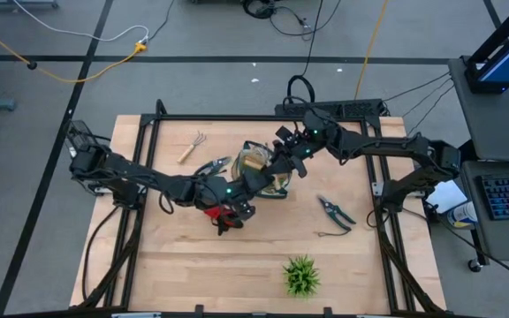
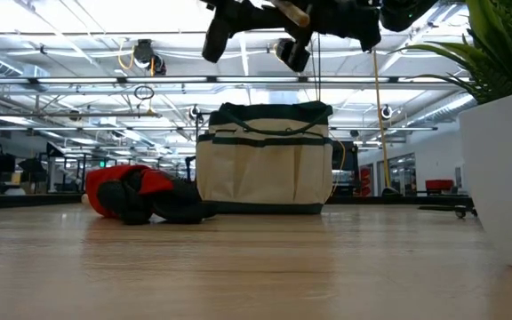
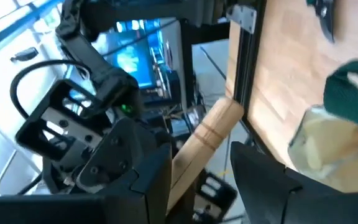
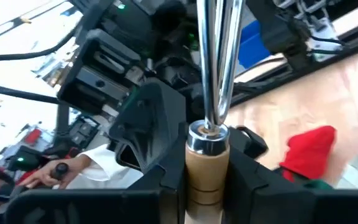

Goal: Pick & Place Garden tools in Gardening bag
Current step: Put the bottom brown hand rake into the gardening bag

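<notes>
Pincers of both arms meet above the gardening bag (image 1: 268,172), which stands upright near the middle of the bench (image 1: 237,265). The right pincer (image 4: 205,168) is clamped on the wooden handle of a pronged hand tool, its silver prongs running out ahead of the fingers. The left pincer (image 3: 201,180) has its fingers apart with a wooden handle (image 3: 207,140) lying between them (whether they press on it I cannot tell). A red-and-black glove (image 2: 136,194) lies just beside the bag, under the left arm. Pruning shears (image 1: 334,210) and a little rake (image 1: 193,146) lie apart from both pincers, on opposite sides of the bag
</notes>
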